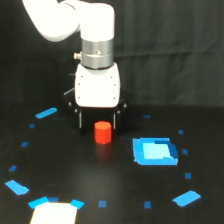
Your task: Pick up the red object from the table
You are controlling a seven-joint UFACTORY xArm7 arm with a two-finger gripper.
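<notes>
Small red-orange stubby block point(103, 132) on flat black worktop point(75, 165), just in front of and between dark pincer point(98, 121) fingers, spread open, untouched. White arm vertical above.

Small bright red-orange stubby block point(103, 132), upright, just below frame centre, resting on the flat black desk point(100, 172) dotted with blue tape marks.
</notes>
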